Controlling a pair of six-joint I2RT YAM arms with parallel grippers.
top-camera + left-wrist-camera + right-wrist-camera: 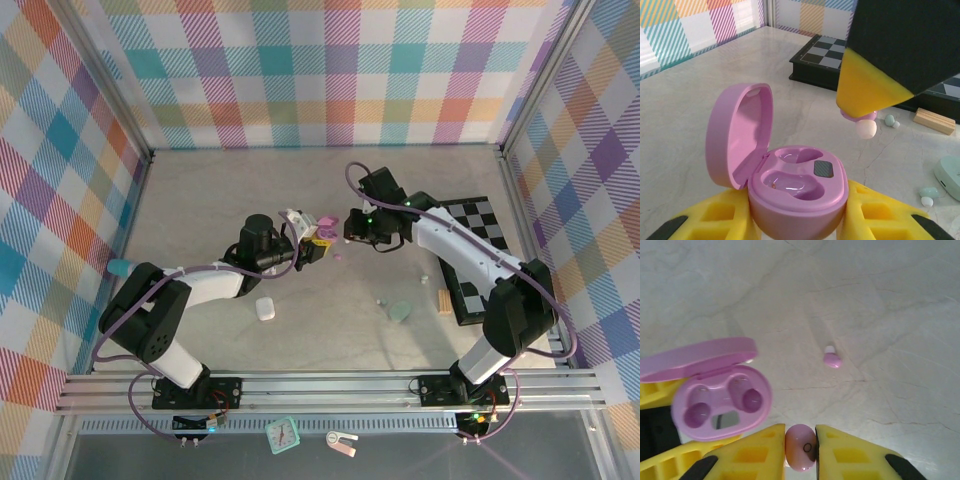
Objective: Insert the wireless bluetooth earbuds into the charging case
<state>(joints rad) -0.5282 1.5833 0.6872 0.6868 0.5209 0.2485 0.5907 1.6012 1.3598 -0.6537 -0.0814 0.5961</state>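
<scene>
My left gripper is shut on an open pink charging case, its lid tilted back to the left and both sockets empty. My right gripper is shut on a pink earbud, held just right of the case and above the table. From the left wrist that earbud hangs under a yellow fingertip, beyond the case and apart from it. A second pink earbud lies on the table. In the top view the two grippers nearly meet at mid-table.
A checkerboard lies at the right with a wooden block beside it. A pale green case and small greenish earbuds lie near it. A white case sits in front of the left arm.
</scene>
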